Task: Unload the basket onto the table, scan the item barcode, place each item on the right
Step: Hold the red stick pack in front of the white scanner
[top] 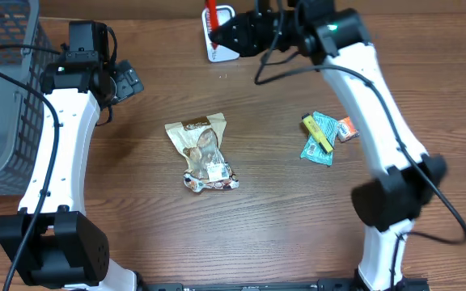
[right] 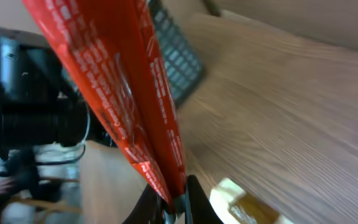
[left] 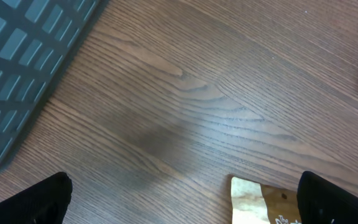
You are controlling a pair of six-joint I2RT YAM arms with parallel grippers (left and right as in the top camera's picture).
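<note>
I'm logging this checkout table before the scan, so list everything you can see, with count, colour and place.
basket: one, grey, left edge of table
snack bag: one, tan and brown, table centre
flat packet: one, teal, right of centre
bar: one, yellow, lying on the flat packet
small pack: one, orange and white, beside the flat packet
red packet: one, far edge
white object: one, below the red packet, unclear what
table: one, brown wood
left gripper: open, empty, near the basket
right gripper: shut on the red packet
</note>
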